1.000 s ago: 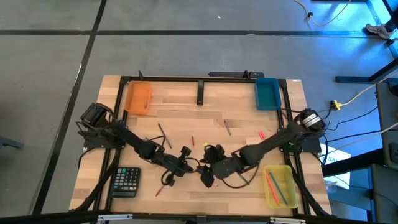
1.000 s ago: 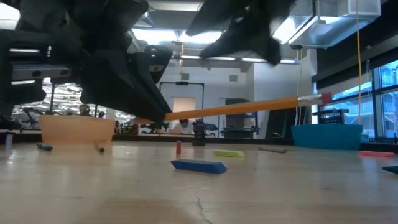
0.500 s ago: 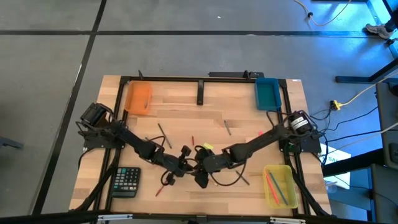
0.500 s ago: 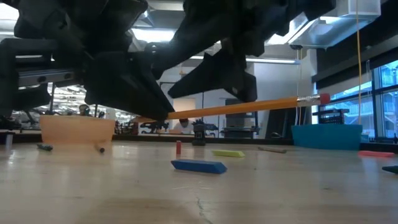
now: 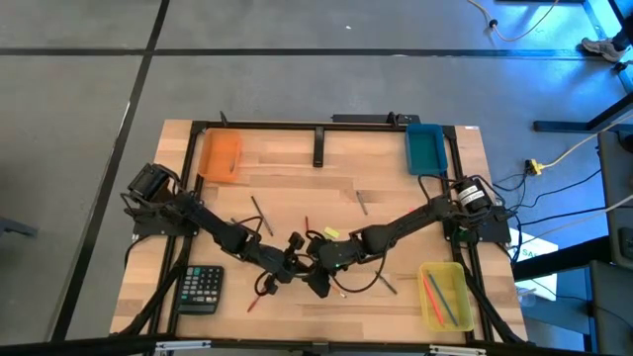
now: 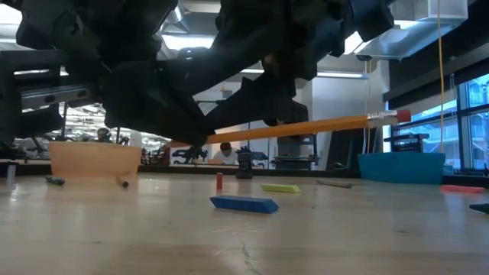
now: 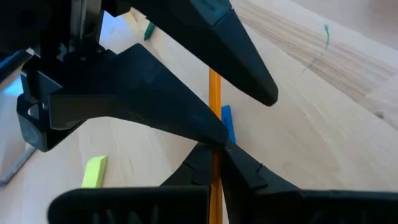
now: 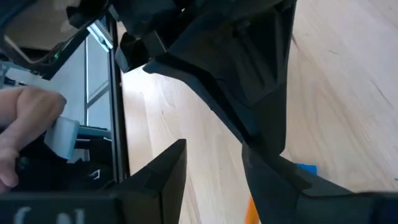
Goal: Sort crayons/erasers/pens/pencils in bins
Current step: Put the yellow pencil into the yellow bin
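Observation:
My left gripper (image 5: 295, 262) is shut on a long orange pencil (image 6: 306, 128) with a pink rubber tip, above the table's near middle. My right gripper (image 5: 318, 269) is open. Its fingers stand close over the pencil's shaft (image 7: 214, 93), just ahead of my left fingers; whether they touch it I cannot tell. A blue eraser (image 6: 244, 204) lies flat on the table under the pencil, a yellow eraser (image 6: 281, 188) and a short red crayon (image 6: 219, 181) lie farther back, and a pink eraser (image 6: 461, 188) lies at the right. My left gripper pinches the pencil between its two fingers near its plain end (image 7: 215, 163). The fingers come from the table's left, slanting down, and the pencil sticks out ahead of them toward the right. It is lifted clear of the table, nearly level, the rubber tip (image 6: 399, 116) slightly higher.
An orange bin (image 5: 220, 155) stands far left, a teal bin (image 5: 425, 148) far right, and a yellow bin (image 5: 445, 295) holding long sticks near right. A black calculator (image 5: 201, 289) lies near left and a black bar (image 5: 318, 148) at the far middle. Loose pens and pencils lie about the middle.
My right gripper has gone toward the table's left and come down to the pencil, its open fingers now close over the shaft. My left gripper has kept the pencil in the air in about the same place.

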